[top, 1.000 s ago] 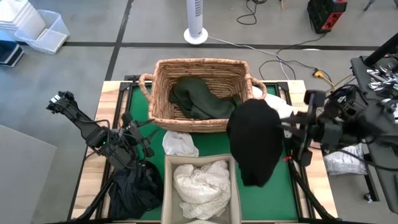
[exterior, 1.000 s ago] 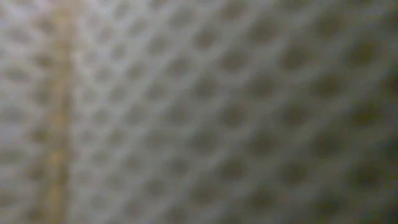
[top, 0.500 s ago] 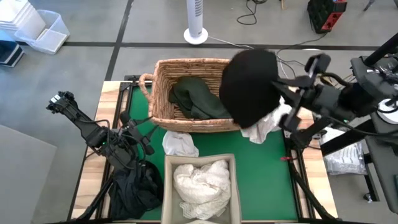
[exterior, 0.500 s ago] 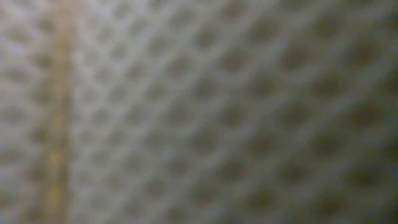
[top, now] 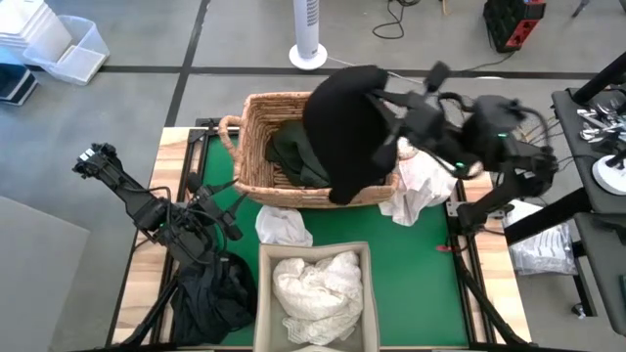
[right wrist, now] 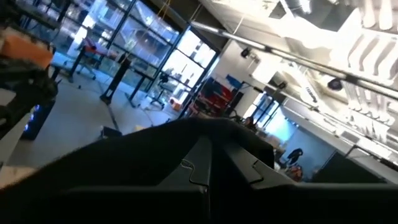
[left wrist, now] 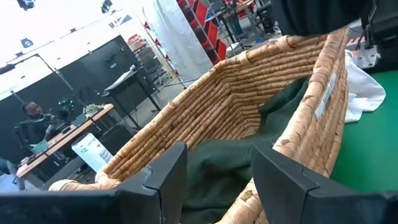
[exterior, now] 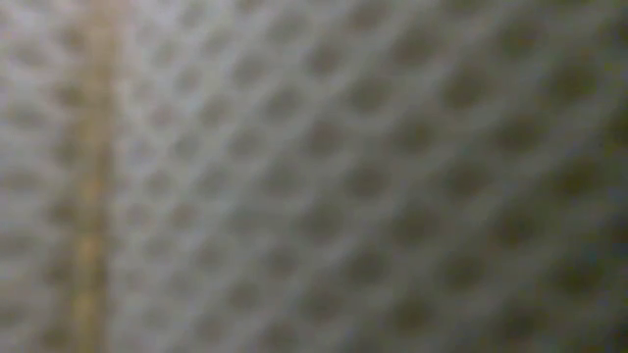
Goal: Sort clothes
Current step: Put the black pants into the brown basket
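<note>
A green table mat (top: pixel 421 284) covers the table, and on it stand two containers: one wicker basket (top: pixel 256 147) at the far side and one pale fabric bin (top: pixel 264 293) at the near edge. Six garments show in the high view. The black garment (top: pixel 344 132) is the largest; it hangs from the right gripper (top: pixel 396 122), whose fingers are pressed together on its upper edge, over the basket's right half, its long axis running from the gripper down toward the basket's near rim. One dark green garment (top: pixel 303 152) lies inside the basket. One white garment (top: pixel 315 284) fills the bin. One dark garment (top: pixel 210 298) is heaped on the table's near left corner. One white garment (top: pixel 421 186) lies crumpled on the mat just right of the basket, and a smaller white one (top: pixel 282 227) sits between basket and bin. The left gripper (top: pixel 220 217) hovers beside the basket's left near corner, fingers half apart, holding nothing. The low view shows only blurred mesh.
</note>
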Available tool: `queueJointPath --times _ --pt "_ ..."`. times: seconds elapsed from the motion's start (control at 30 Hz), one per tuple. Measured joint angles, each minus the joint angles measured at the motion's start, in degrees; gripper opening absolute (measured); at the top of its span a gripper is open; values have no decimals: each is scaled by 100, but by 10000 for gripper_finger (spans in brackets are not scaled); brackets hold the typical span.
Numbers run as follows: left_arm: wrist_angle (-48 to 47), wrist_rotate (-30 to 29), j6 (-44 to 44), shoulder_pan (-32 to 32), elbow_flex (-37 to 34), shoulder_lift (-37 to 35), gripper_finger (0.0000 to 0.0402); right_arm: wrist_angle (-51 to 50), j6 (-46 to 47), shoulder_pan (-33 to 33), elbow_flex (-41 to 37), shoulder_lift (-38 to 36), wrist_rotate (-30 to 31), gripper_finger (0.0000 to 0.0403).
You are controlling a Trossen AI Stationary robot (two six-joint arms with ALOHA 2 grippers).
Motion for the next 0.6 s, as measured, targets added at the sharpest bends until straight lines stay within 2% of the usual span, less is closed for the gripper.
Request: queueJointPath --times 0.6 --pt "-9 23 -84 -1 -22 0 157 -489 1440 -1498 679 1226 -2192 9"
